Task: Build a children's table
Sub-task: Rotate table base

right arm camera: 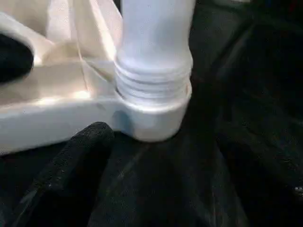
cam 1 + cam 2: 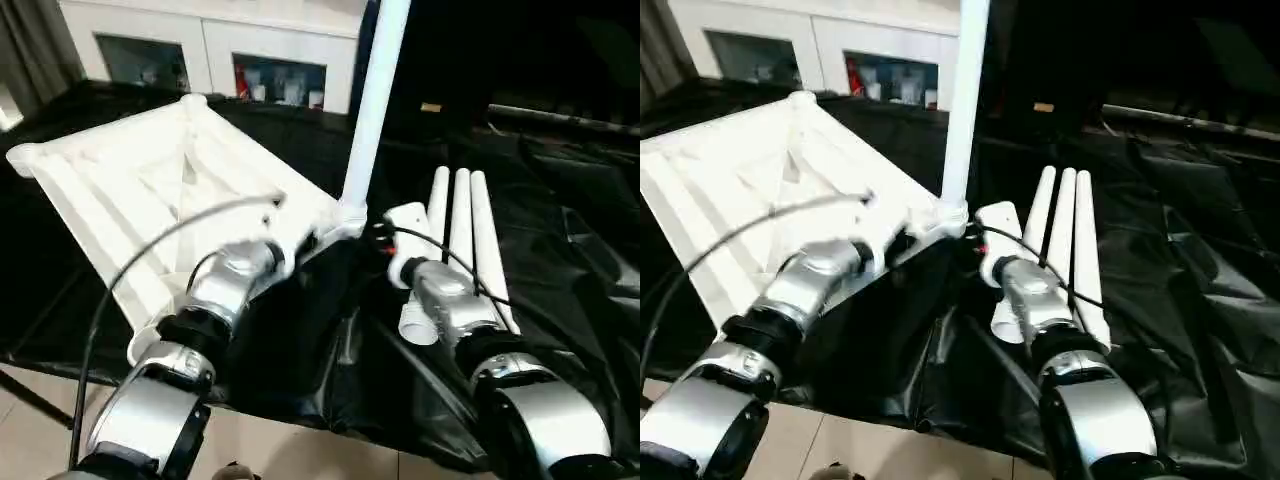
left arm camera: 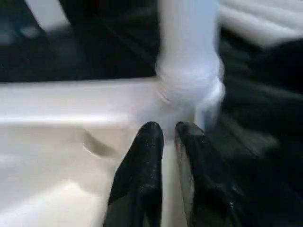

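Observation:
The children's table top lies upside down and tilted on the black cloth, ribbed underside up. One white leg stands upright in its right corner socket. Three more legs lie side by side on the cloth to the right. My left gripper moves over the top's inner face just short of that socket, open by a narrow gap with nothing between its fingers. My right gripper is low beside the socket on the other side, open. One of its fingers sits clear of the leg.
A black cloth covers the work surface, and pale floor tiles show past its near edge. A white cabinet with glass doors stands behind. A black cable arcs over my left forearm.

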`<state>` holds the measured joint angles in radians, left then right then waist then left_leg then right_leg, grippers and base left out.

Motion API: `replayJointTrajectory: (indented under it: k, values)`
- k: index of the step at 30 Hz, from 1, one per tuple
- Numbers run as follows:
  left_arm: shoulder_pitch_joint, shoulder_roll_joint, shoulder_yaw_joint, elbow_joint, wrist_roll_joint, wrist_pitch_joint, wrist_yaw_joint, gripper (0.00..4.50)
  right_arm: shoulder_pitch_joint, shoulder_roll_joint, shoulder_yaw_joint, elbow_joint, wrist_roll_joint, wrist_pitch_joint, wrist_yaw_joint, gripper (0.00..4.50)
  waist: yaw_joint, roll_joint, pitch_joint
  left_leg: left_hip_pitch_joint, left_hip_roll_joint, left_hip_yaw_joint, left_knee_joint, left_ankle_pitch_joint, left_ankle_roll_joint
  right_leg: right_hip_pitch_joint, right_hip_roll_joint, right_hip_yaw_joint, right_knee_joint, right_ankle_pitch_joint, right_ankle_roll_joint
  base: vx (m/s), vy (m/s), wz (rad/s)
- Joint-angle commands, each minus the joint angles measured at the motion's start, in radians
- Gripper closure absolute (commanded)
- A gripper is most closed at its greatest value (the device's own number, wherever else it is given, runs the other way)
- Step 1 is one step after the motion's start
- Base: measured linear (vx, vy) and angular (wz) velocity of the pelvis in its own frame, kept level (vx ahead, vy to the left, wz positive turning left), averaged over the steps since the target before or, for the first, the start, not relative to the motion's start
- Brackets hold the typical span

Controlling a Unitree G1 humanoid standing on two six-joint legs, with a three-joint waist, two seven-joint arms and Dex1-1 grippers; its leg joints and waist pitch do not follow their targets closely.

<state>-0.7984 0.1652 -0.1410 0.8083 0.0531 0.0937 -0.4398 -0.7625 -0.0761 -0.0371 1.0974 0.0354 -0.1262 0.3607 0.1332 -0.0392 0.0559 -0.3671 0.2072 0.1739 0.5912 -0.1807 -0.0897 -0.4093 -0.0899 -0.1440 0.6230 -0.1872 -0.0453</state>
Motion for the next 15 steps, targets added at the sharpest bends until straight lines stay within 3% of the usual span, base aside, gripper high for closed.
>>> replayJointTrajectory:
  k: [1,2,3,5,6,7,8,9,10,11,12,15]
  values:
    - [-0.022,0.028,0.023,-0.037,0.006,-0.004,0.039,3.49,0.012,-0.005,0.011,-0.034,-0.008,0.004,0.028,0.59,0.001,0.014,-0.078,0.005,0.039,-0.012,-0.063,-0.112,0.057,0.07,-0.081,0.076,-0.06,-0.054,-0.186,0.0,0.0,0.0]
    - [-0.022,0.034,0.026,-0.04,0.009,-0.002,0.046,3.45,0.013,-0.004,0.014,-0.036,-0.008,0.006,0.033,0.59,0.001,0.013,-0.077,0.006,0.038,-0.012,-0.064,-0.116,0.057,0.07,-0.081,0.076,-0.06,-0.054,-0.186,0.0,0.0,0.0]
    - [-0.022,0.063,0.043,-0.057,0.018,0.019,0.074,3.45,0.014,0.001,0.027,-0.04,-0.014,0.008,0.051,0.59,0.002,0.02,-0.077,0.007,0.038,-0.012,-0.064,-0.125,0.053,0.069,-0.081,0.076,-0.06,-0.055,-0.186,0.0,0.0,0.0]
    - [-0.014,0.114,0.076,-0.086,0.033,0.056,0.125,3.45,0.01,0.008,0.045,-0.034,-0.028,0.007,0.068,0.59,-0.001,0.018,-0.077,0.008,0.039,-0.013,-0.066,-0.136,0.045,0.069,-0.08,0.076,-0.059,-0.055,-0.189,0.0,0.0,0.0]
    - [0.003,0.18,0.119,-0.12,0.053,0.092,0.187,3.45,0.0,0.015,0.058,-0.02,-0.039,0.013,0.069,0.59,-0.006,0.019,-0.076,0.007,0.038,-0.013,-0.067,-0.149,0.039,0.069,-0.08,0.076,-0.058,-0.063,-0.188,0.0,0.0,0.0]
    - [0.003,0.18,0.119,-0.12,0.053,0.092,0.187,3.45,0.0,0.015,0.058,-0.02,-0.039,0.013,0.069,0.59,-0.012,0.016,-0.074,0.001,0.038,-0.016,-0.069,-0.156,0.032,0.073,-0.081,0.075,-0.057,-0.082,-0.181,0.0,0.0,0.0]
    - [0.012,0.208,0.138,-0.135,0.061,0.106,0.211,3.45,-0.005,0.018,0.061,-0.013,-0.042,0.017,0.064,0.59,-0.014,0.019,-0.073,0.004,0.036,-0.015,-0.069,-0.162,0.028,0.071,-0.08,0.075,-0.062,-0.101,-0.175,0.0,0.0,0.0]
    - [0.056,0.294,0.194,-0.194,0.086,0.144,0.255,3.45,-0.017,0.025,0.071,0.002,-0.057,0.028,0.047,0.59,-0.015,0.015,-0.074,0.01,0.04,-0.015,-0.069,-0.16,0.021,0.067,-0.082,0.077,-0.06,-0.111,-0.177,0.0,0.0,0.0]
    - [0.072,0.324,0.214,-0.215,0.093,0.159,0.265,3.45,-0.021,0.026,0.076,0.006,-0.064,0.032,0.042,0.59,-0.018,0.019,-0.073,0.007,0.042,-0.018,-0.071,-0.161,0.015,0.069,-0.083,0.077,-0.055,-0.114,-0.179,0.0,0.0,0.0]
    - [0.088,0.346,0.233,-0.237,0.098,0.177,0.273,3.45,-0.023,0.028,0.08,0.008,-0.069,0.035,0.038,0.59,-0.023,0.013,-0.071,0.001,0.041,-0.018,-0.073,-0.161,0.016,0.07,-0.08,0.075,-0.057,-0.124,-0.173,0.0,0.0,0.0]
    - [0.113,0.378,0.256,-0.271,0.109,0.207,0.278,3.45,-0.028,0.031,0.084,0.012,-0.075,0.041,0.031,0.59,-0.024,0.017,-0.069,0.011,0.041,-0.016,-0.072,-0.169,0.01,0.061,-0.082,0.078,-0.06,-0.144,-0.175,0.0,0.0,0.0]
    - [0.17,0.436,0.294,-0.346,0.14,0.262,0.278,3.45,-0.037,0.038,0.089,0.02,-0.081,0.048,0.02,0.59,-0.017,0.022,-0.068,0.018,0.045,-0.014,-0.073,-0.171,0.004,0.055,-0.08,0.08,-0.059,-0.132,-0.183,0.0,0.0,0.0]
